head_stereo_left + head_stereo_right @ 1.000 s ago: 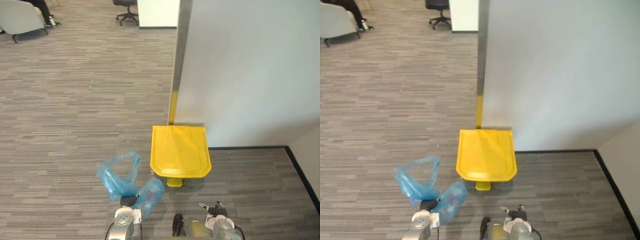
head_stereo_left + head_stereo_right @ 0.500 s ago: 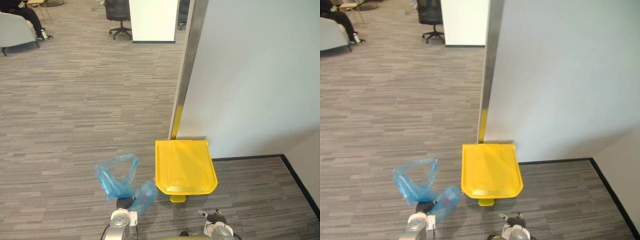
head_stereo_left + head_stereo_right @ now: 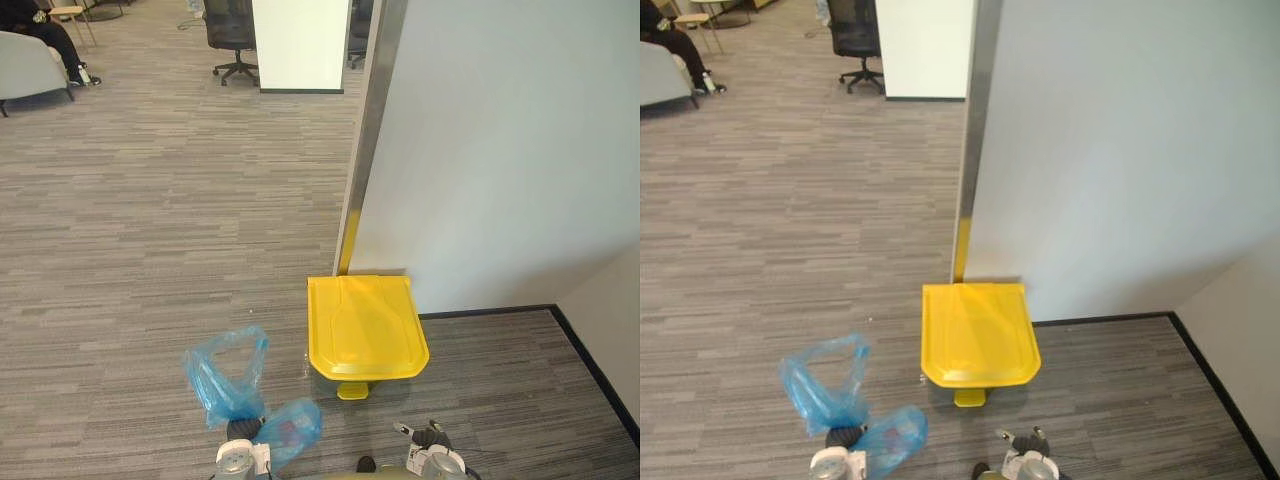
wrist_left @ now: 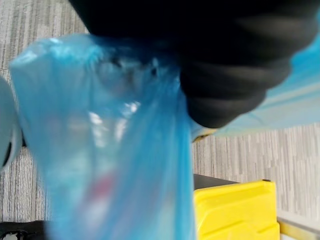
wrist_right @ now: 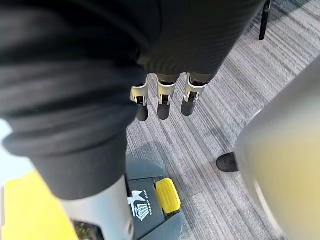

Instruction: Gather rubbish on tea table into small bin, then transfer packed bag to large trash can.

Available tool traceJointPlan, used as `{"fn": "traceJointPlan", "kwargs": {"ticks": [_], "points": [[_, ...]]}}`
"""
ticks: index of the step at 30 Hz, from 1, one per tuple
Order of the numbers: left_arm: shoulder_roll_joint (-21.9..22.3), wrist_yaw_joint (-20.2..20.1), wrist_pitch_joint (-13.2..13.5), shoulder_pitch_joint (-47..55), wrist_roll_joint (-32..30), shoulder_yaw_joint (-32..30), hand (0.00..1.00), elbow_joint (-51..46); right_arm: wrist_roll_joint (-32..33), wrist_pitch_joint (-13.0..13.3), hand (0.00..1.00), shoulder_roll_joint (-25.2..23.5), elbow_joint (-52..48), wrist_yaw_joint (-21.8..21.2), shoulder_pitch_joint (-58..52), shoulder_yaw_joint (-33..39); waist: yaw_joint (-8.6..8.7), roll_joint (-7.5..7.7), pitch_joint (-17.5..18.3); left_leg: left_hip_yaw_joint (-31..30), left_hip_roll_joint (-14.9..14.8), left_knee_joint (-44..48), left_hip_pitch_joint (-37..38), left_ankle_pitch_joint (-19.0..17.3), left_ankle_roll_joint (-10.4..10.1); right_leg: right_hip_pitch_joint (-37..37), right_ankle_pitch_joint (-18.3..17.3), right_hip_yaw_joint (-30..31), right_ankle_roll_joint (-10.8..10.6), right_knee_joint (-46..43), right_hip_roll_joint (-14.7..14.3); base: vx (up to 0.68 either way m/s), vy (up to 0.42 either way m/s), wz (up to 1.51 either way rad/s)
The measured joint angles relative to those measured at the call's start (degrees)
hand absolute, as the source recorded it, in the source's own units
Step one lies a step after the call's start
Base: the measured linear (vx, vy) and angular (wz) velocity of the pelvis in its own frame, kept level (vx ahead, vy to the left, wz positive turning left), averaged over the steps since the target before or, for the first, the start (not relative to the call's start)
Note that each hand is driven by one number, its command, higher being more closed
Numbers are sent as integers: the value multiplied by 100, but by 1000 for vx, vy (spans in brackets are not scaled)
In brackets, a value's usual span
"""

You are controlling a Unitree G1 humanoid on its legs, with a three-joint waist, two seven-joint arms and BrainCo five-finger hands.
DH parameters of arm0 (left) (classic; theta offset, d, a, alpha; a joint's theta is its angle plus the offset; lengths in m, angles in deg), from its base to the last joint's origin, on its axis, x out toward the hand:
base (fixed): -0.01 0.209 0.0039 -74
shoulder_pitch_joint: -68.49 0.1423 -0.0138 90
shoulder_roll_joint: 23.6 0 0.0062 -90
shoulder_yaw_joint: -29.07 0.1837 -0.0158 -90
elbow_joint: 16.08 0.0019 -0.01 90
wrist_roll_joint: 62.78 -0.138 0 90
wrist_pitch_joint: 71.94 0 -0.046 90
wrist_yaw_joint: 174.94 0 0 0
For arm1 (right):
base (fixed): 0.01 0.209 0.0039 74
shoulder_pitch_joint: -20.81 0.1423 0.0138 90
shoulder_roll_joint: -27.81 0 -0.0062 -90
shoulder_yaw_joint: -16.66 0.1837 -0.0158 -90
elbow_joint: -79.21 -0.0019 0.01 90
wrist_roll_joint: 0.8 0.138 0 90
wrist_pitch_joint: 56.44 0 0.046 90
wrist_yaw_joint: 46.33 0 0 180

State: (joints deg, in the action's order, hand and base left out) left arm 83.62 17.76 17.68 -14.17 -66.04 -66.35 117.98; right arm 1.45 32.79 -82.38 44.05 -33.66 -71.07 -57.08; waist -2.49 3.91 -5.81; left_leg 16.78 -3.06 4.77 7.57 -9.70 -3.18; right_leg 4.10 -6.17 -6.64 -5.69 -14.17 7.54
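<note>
I'm on the last step: the blue bag [image 3: 232,378] must go into the trash can [image 3: 366,325], whose yellow lid is down, so the next move should raise the lid, probably by the pedal [image 5: 168,195]. The bag bunches at my left hand [image 3: 240,432], just left of the can. Those fingers are closed on its gathered neck, and my right hand [image 5: 163,102] hangs straight-fingered and empty.
</note>
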Motion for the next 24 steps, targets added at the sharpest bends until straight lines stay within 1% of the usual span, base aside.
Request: {"fn": "traceJointPlan", "kwargs": {"ticks": [1,2,3,4,5,6,7,8,9,10,11,12,13,14,15,16,17,18,19,20,21,23,24], "points": [[2,-3,-2,-11,-1,-18,100,-10,3,4,0,32,-11,0,-7,99,5,1,-58,-275,54,168,-77,-148,67,86,8,-86,-38,-476,135,-48,51,45],[-7,0,0,-33,-4,-46,100,4,2,4,0,36,-23,-2,12,181,-1,-5,-94,-402,55,151,-45,-189,126,367,129,-78,-108,-1118,170,-32,88,64],[-37,21,1,-46,-8,-47,100,35,0,33,0,70,2,3,57,249,23,-41,-128,-546,-53,182,-7,-228,178,826,221,-87,-15,-1683,105,19,85,47],[-92,59,3,-78,-7,-72,100,46,0,42,0,57,37,1,56,285,20,14,-176,-599,-60,290,-10,-304,226,907,85,-103,77,-1626,95,59,12,32],[-152,93,-5,-161,-7,-208,100,65,0,39,0,39,84,3,211,358,-34,14,-355,-656,-205,720,-125,-470,250,1112,49,-95,121,-1400,7,93,-41,-5],[-222,105,-7,-174,-5,-260,100,122,11,46,0,47,21,12,233,387,-66,-12,-431,-640,-334,1073,-147,-676,243,1322,162,-150,158,-1115,-130,88,-68,-11],[-258,106,-7,-178,-5,-259,100,143,9,57,0,48,-10,23,246,385,-55,-21,-446,-647,-373,1179,-156,-766,222,1400,217,-215,154,-990,-163,125,-77,-4],[-310,109,-7,-221,-6,-263,100,171,10,88,0,62,-29,69,246,407,-21,-6,-483,-648,-452,1412,-168,-961,166,1586,311,-352,107,-760,-186,194,-127,20],[-317,109,-2,-253,-7,-262,100,169,10,82,0,89,-12,101,244,460,-19,18,-498,-682,-465,1606,-151,-1153,90,1724,327,-399,84,-745,-181,219,-156,26],[-315,109,0,-261,-7,-262,100,169,7,77,0,99,-4,111,227,511,-15,19,-498,-718,-454,1687,-148,-1246,53,1764,327,-397,85,-749,-178,308,-207,43],[-304,111,4,-266,-6,-261,100,168,9,54,0,135,17,144,138,593,0,27,-491,-878,-407,1893,-142,-1488,-42,1681,232,-321,107,-755,-177,392,-240,45],[-252,124,3,-303,-6,-269,100,182,34,52,0,197,16,147,117,650,-6,-18,-495,-991,-410,2003,-85,-1673,-173,1533,-47,-283,30,-701,-204,413,-214,31],[-224,144,3,-312,-7,-265,100,175,28,47,0,268,9,160,140,693,-29,-197,-551,-1038,-536,2022,-70,-1729,-143,1528,-279,-328,-40,-790,-316,396,-146,13],[-169,169,14,-342,-8,-270,100,164,22,58,0,303,-11,174,200,721,-28,-367,-558,-1160,-621,1977,-76,-1718,-83,1519,-304,-402,27,-782,-437,352,-87,5],[-116,174,19,-391,-11,-323,100,164,23,47,0,320,-10,182,239,787,-33,-430,-589,-1271,-644,1906,-21,-1637,-44,1520,-337,-432,143,-855,-490,410,-122,1],[-27,175,25,-406,-15,-484,100,160,24,44,0,274,-18,189,251,889,-70,-428,-578,-1283,-680,1900,65,-1455,1,1515,-486,-416,309,-997,-559,347,-114,-10],[-7,175,24,-420,-15,-497,100,158,26,49,0,236,-27,190,253,916,-77,-430,-572,-1273,-696,1902,73,-1406,8,1508,-514,-442,341,-1012,-569,313,-97,-17],[7,197,-30,-465,-12,-492,100,138,27,38,0,213,-38,216,267,941,-83,-426,-577,-1269,-709,1910,46,-1332,28,1511,-541,-478,367,-996,-576,247,-62,-4],[60,227,-99,-602,-6,-487,100,134,31,3,0,197,-29,259,310,943,-75,-422,-580,-1251,-723,1932,-45,-1237,0,1517,-514,-509,401,-927,-583,203,-40,-1],[82,226,-100,-656,-5,-484,100,123,31,-9,0,198,-29,258,315,939,-77,-420,-581,-1241,-729,1931,-57,-1224,-21,1523,-511,-510,404,-908,-588,135,16,-3],[99,206,-47,-686,4,-469,100,17,33,-15,0,198,-28,257,337,874,-77,-407,-573,-1209,-739,1882,-66,-1208,-53,1551,-502,-499,421,-880,-601,67,43,-9],[72,202,21,-697,6,-441,100,-162,38,1,0,181,-87,248,370,680,-63,-340,-522,-1120,-730,1743,-171,-1205,-59,1722,-443,-474,460,-832,-595,18,45,-6],[46,201,22,-715,10,-356,100,-300,42,0,0,124,-190,240,407,508,-67,-279,-477,-1103,-719,1608,-312,-1207,-61,1891,-366,-467,448,-747,-574,-17,38,2]]}}
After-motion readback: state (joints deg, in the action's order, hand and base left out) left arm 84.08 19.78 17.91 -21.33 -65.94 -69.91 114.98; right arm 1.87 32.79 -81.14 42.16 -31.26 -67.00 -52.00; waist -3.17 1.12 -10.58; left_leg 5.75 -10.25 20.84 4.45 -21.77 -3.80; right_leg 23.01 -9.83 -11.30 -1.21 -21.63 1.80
